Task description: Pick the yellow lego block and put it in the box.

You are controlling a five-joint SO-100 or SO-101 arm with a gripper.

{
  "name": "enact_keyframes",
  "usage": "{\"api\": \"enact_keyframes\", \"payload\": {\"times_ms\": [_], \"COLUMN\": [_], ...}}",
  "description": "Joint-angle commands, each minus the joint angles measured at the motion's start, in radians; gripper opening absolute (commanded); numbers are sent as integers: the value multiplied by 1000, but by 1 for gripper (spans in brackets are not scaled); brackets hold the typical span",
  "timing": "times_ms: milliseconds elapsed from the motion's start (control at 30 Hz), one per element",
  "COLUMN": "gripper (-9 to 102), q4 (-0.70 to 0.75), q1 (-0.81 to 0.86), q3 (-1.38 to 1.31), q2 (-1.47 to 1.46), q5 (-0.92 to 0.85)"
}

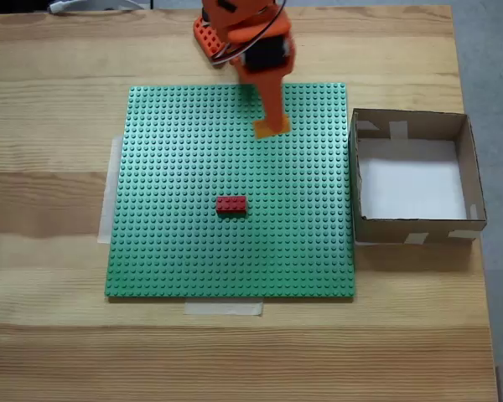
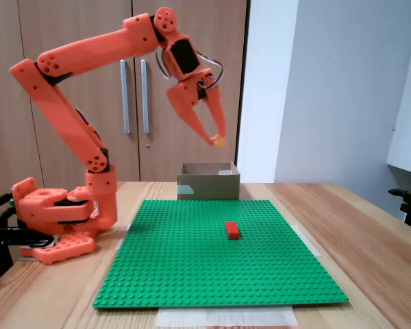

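Note:
My orange gripper (image 2: 217, 139) hangs high above the table, shut on the small yellow lego block (image 2: 220, 142) pinched at its fingertips. Seen from above, the gripper (image 1: 271, 128) and the block (image 1: 276, 125) sit over the far part of the green baseplate (image 1: 176, 243), left of the box. The box (image 1: 415, 228) is brown cardboard with a white bottom and pale tape on its rim, standing against the plate's right edge. From the side, the box (image 2: 207, 184) stands behind the plate, below and beyond the held block.
A red brick (image 1: 231, 203) sits on the baseplate (image 2: 192, 274) near its middle, also seen from the side as the red brick (image 2: 232, 230). The arm's base (image 2: 55, 219) stands at the plate's left in that view. Wooden table surrounds the plate.

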Motion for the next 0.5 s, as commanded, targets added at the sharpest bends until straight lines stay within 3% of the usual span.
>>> {"api": "enact_keyframes", "payload": {"times_ms": [0, 467], "gripper": [-1, -1], "q4": [-40, -89], "q1": [-63, -396], "q3": [31, 5], "q2": [80, 94], "q5": [18, 15]}}
